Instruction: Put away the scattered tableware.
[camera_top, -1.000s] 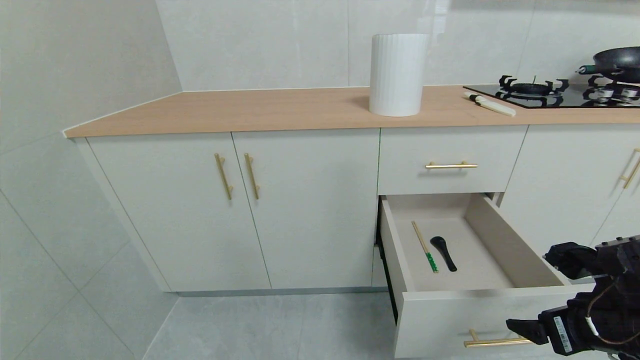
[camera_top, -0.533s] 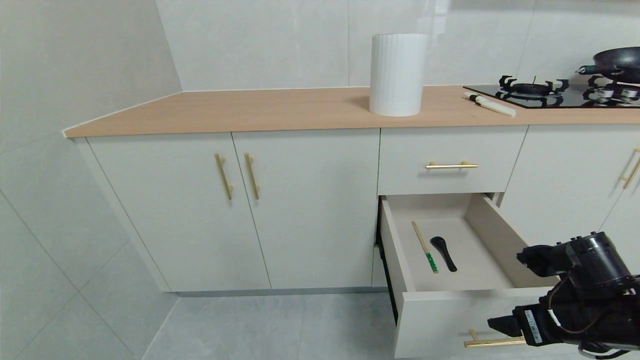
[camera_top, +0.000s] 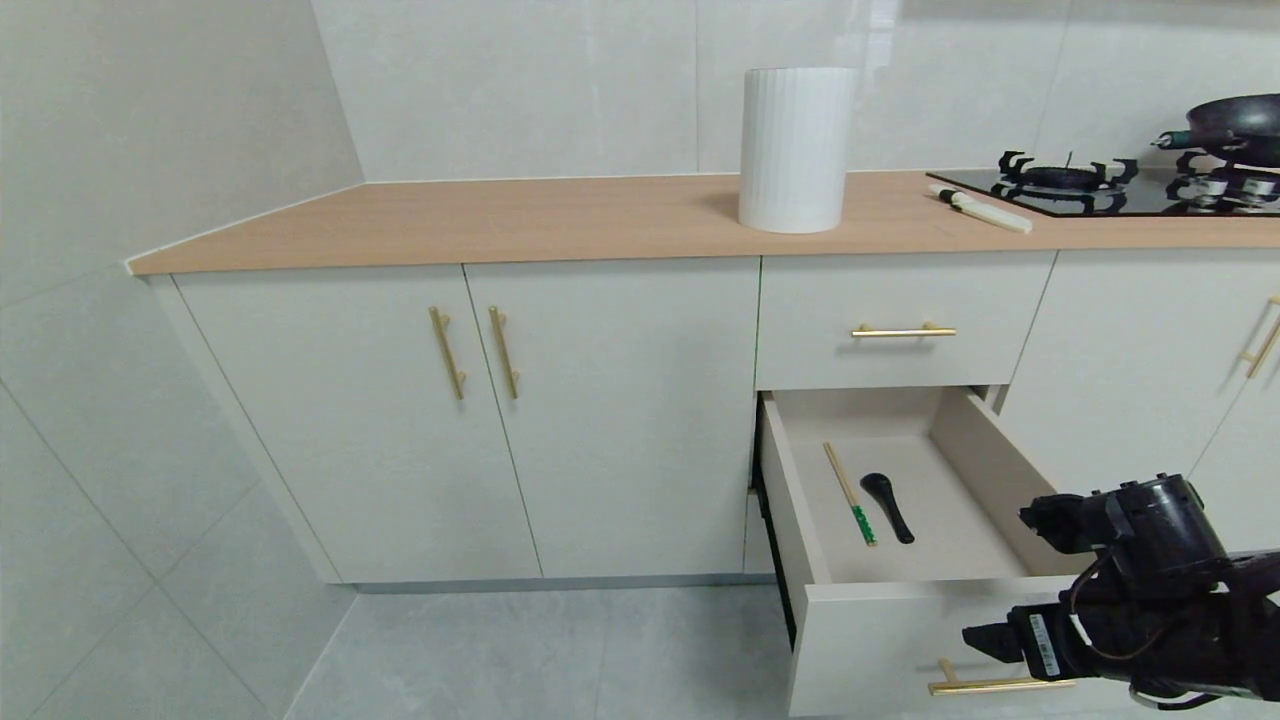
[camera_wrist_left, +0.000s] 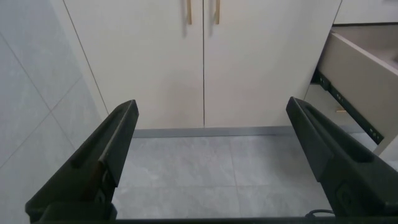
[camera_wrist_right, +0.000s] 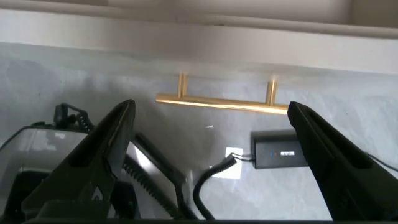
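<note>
The lower drawer (camera_top: 985, 470) stands pulled out under the counter. Inside it lie a pair of chopsticks (camera_top: 850, 493) with green ends and a black spoon (camera_top: 888, 505), side by side. A pale-handled knife (camera_top: 978, 209) rests on the wooden counter beside the stove. My right gripper (camera_top: 1000, 640) hangs low in front of the drawer's front panel, just above its gold handle (camera_top: 985, 686). In the right wrist view that gripper (camera_wrist_right: 211, 112) is open, with the handle (camera_wrist_right: 224, 103) straight ahead and nothing held. My left gripper (camera_wrist_left: 211, 112) is open and empty above the floor, facing the cabinet doors.
A tall white ribbed container (camera_top: 795, 148) stands on the counter (camera_top: 500, 215). A gas hob (camera_top: 1100, 185) with a dark pan (camera_top: 1235, 120) is at the far right. The upper drawer (camera_top: 900, 320) and double doors (camera_top: 480, 420) are closed. The open drawer's side (camera_wrist_left: 364, 62) juts out.
My right arm has swung left and slightly down, bringing its gripper closer to the front of the open drawer. The drawer's contents have not moved.
</note>
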